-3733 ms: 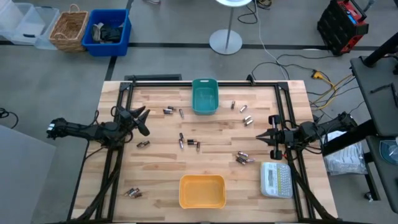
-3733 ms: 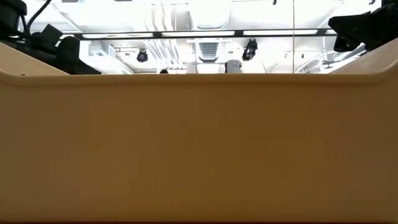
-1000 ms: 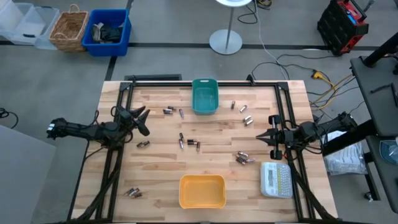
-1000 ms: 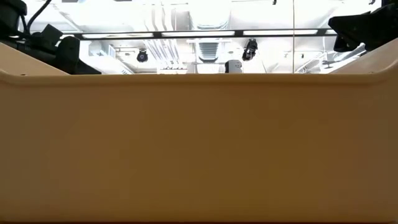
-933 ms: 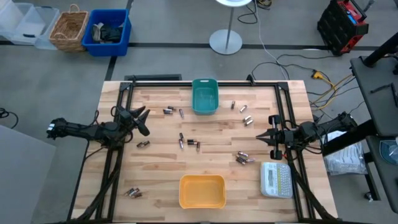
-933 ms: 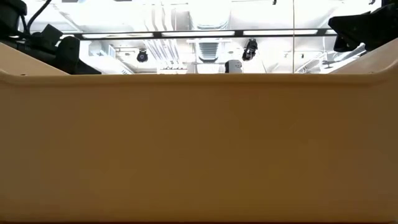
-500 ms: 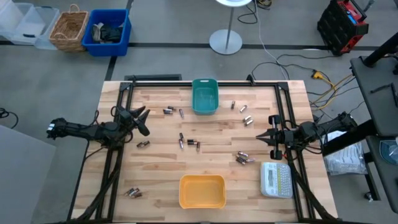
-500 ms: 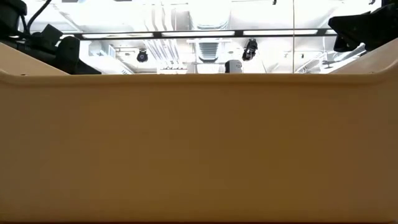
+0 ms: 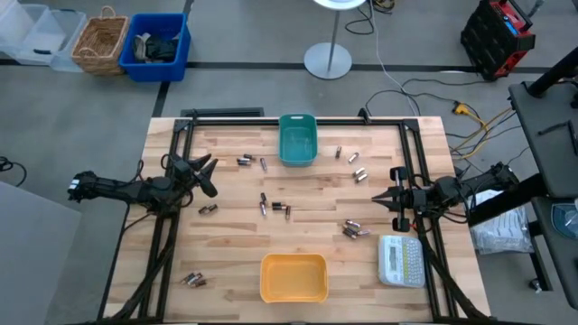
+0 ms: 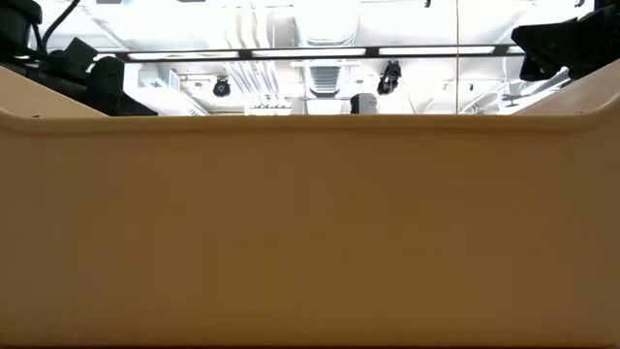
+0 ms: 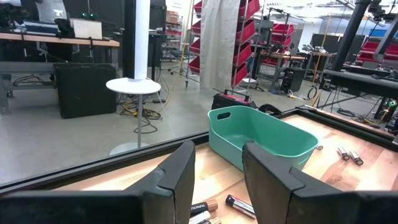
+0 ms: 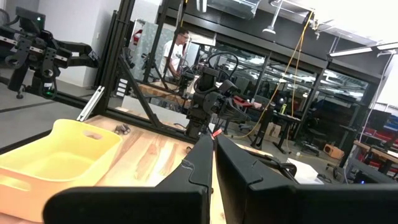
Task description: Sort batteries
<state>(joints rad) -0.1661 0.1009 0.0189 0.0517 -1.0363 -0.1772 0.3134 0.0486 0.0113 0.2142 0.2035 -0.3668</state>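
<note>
Hovering at table's left edge, my left gripper [image 9: 206, 173] has fingers spread, nothing held; my right gripper [image 9: 379, 199] at the right edge is pressed closed, empty. Batteries [image 9: 275, 208] lie scattered on the wooden table [image 9: 235, 239] between teal bin [image 9: 297, 140] and yellow bin [image 9: 293, 277].

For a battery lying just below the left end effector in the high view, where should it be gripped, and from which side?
Grip the battery across its middle, coming straight down from above. It lies flat on the table with another battery touching it, but fingers closing across its short axis may fit. The left end effector, open, is likely nearest; the right end effector waits shut.
</note>
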